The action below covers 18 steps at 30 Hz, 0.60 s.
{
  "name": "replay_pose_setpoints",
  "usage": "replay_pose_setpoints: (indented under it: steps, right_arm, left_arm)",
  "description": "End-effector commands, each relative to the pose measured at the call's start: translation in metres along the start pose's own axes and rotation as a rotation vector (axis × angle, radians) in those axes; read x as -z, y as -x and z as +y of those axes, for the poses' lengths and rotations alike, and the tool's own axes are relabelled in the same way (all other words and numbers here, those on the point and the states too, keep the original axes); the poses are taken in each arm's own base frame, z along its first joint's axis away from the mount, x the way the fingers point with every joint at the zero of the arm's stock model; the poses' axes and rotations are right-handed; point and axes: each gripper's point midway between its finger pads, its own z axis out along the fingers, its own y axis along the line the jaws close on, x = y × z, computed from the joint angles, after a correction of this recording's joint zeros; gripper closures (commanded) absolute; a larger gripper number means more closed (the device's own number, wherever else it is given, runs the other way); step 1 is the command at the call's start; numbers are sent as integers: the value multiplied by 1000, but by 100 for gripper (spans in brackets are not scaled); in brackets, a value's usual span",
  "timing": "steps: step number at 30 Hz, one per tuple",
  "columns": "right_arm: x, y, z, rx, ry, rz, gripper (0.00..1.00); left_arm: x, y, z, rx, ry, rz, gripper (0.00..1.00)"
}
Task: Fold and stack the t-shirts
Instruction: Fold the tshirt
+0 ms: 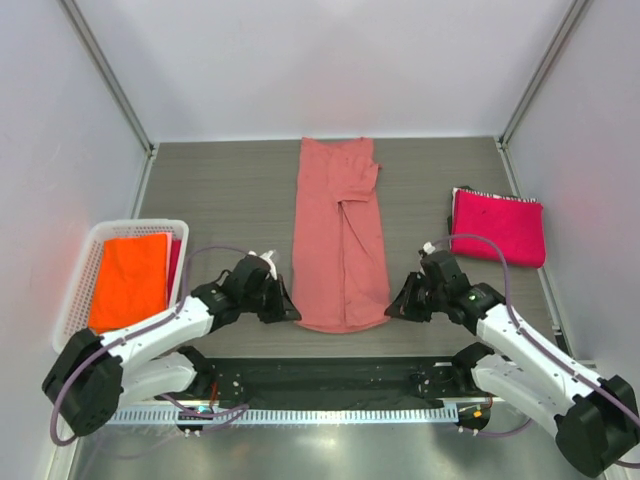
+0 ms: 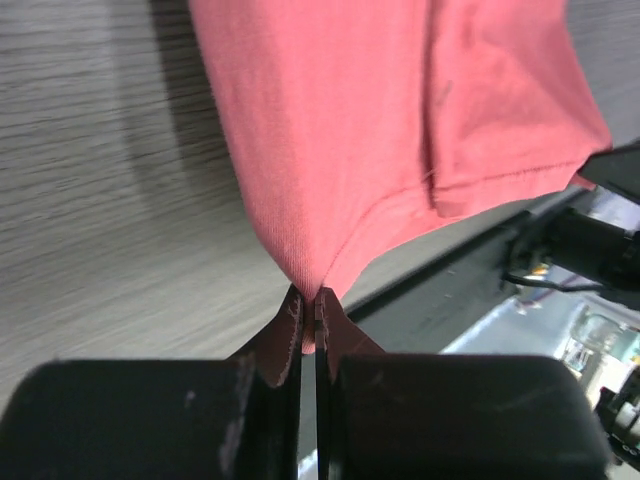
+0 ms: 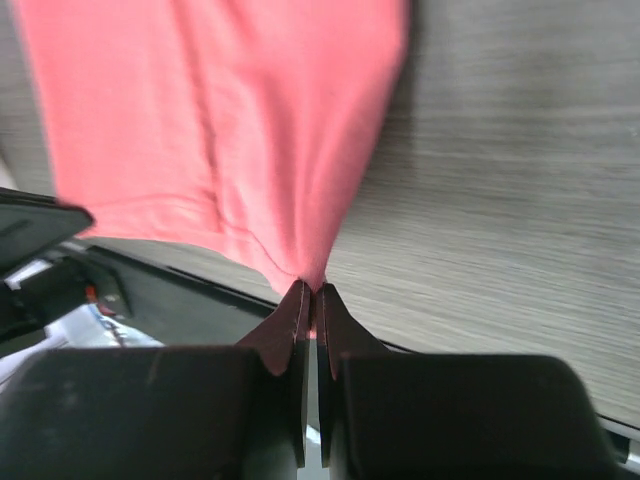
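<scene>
A salmon-pink shirt (image 1: pixel 338 240) is laid as a long strip down the middle of the table (image 1: pixel 220 190), an orange shirt (image 1: pixel 130 280) is kept in a basket (image 1: pixel 75 290) at the left edge, a magenta shirt (image 1: pixel 498 225) is set by the right edge, and the pink hem's near corners are clamped in the left claw (image 1: pixel 294 314) and the right claw (image 1: pixel 392 310).

The salmon-pink shirt (image 1: pixel 340 240) lies as a long narrow strip, sleeves folded in, down the middle of the table (image 1: pixel 220 190), with its two near corners pinched. The magenta shirt (image 1: pixel 498 227) lies folded at the right. The orange shirt (image 1: pixel 130 280) lies flat in the basket (image 1: pixel 90 240) at the left.
</scene>
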Motion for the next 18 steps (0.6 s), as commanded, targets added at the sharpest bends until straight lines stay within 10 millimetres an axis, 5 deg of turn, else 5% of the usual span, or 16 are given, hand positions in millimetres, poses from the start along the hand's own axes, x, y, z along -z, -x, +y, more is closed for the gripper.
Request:
replay_pose_setpoints:
  steps: [1, 10, 18]
  right_arm:
    - [25, 27, 32, 56, 48, -90, 99]
    - [32, 111, 74, 175, -28, -260, 99]
    - [20, 200, 101, 167, 6, -318, 99]
  left_arm:
    - [18, 10, -24, 9, -83, -3, 100]
    - [34, 104, -50, 79, -187, -100, 100]
    - [12, 183, -61, 145, -193, -142, 100]
